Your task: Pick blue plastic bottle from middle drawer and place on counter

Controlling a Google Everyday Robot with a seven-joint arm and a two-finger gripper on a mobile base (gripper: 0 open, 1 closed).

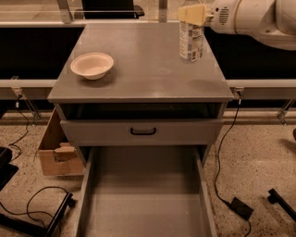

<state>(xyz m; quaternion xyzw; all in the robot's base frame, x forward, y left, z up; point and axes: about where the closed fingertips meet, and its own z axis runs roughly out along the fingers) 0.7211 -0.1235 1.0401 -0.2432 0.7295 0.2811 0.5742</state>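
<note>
Blue plastic bottle (191, 42) (upright, over the counter (138, 69)) clamped beneath end effector (193, 15).

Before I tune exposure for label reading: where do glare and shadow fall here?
Camera view: a pale sheen lies on the counter near its front edge; the cream bowl throws a soft shadow; the gripper, atop the blue plastic bottle, is brightly lit; the open middle drawer is dim.

Dim, warm light falls from above and leaves a soft sheen on the surface (138, 69). The pale claw (192, 14), clasping the blue plastic bottle (190, 45) by its top at the upper right, looks brightest. The middle drawer (145, 203) lies in shade.
</note>
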